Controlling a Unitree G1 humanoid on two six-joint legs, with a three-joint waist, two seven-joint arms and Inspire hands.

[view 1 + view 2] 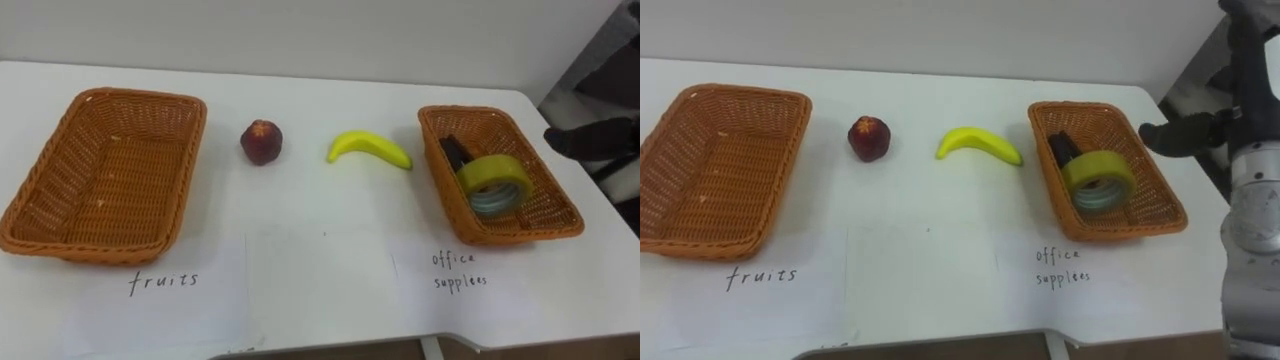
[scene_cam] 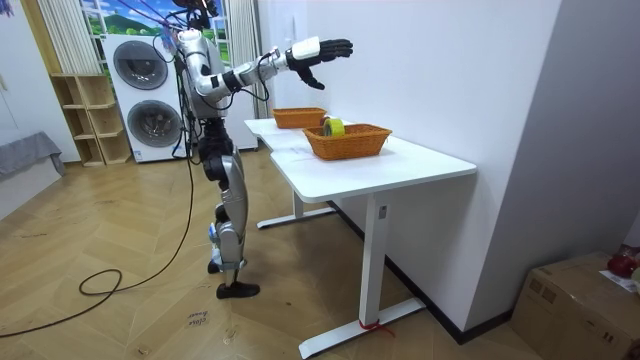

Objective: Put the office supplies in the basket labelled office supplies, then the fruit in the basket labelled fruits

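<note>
My right hand hangs in the air off to the right of the tabletop, touching nothing. In the room view its fingers are loose and spread, released and empty, at the end of an arm stretched forward at about shoulder height.

Nearest to that hand is the right basket, standing close to the tabletop's right edge. A yellow tape roll lies inside it, tilted against the front wall. A dark object lies behind the roll, and I cannot tell what it is. A handwritten sheet lies in front of this basket.

Just left of the basket, apart from its rim, a banana lies on the bare tabletop. Further left, a dark red round fruit sits alone. Both fruits are between the two baskets and in neither one.

The left basket is at the far left with nothing in it, and a second handwritten sheet lies before it.

I stand at the tabletop's long side, with two washing machines behind me.
</note>
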